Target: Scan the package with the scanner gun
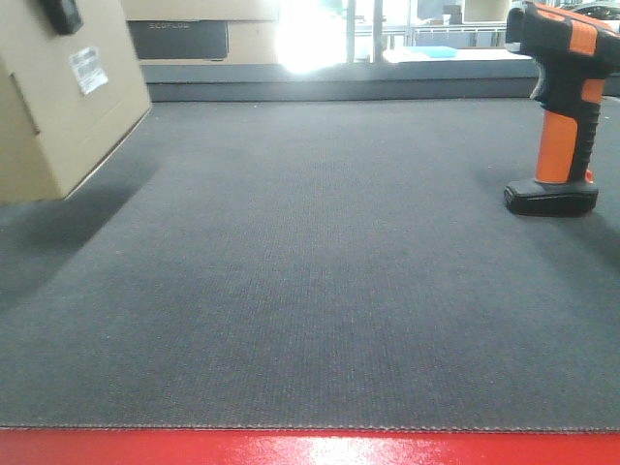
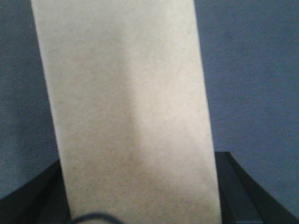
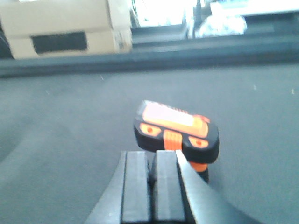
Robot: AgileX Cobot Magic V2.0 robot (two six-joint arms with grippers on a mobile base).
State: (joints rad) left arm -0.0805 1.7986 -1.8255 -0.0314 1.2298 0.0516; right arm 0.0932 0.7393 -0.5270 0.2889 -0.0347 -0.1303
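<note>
The box (image 1: pixel 68 97) is hanging tilted at the far left of the front view, lifted off the grey worktop (image 1: pixel 310 291) and throwing a shadow on the mat beneath it. Its white label (image 1: pixel 88 69) is facing out toward the middle of the worktop, slanted with the box. A dark part of the left hand (image 1: pixel 62 14) is showing at the box's top edge. In the left wrist view the box (image 2: pixel 131 116) is filling the middle of the picture, a plain tan face running between the two black fingers (image 2: pixel 236 191) at the bottom corners; the left hand is clenched on the box.

The scanner (image 1: pixel 564 116) is standing upright on its flat black foot at the far right of the front view, well apart from the box, orange stem rising to a black head with an orange top. In the right wrist view the scanner (image 3: pixel 176 132) is sitting just beyond the right hand (image 3: pixel 152 186), seen from above and behind. The hand's two black fingers (image 3: pixel 135 186) are lying side by side with hardly any gap, pressed together on nothing and not touching the scanner.

Along the near edge of the worktop a red strip (image 1: pixel 310 448) is running. Beyond the far edge a cardboard carton (image 3: pixel 65 25) with a dark panel is sitting.
</note>
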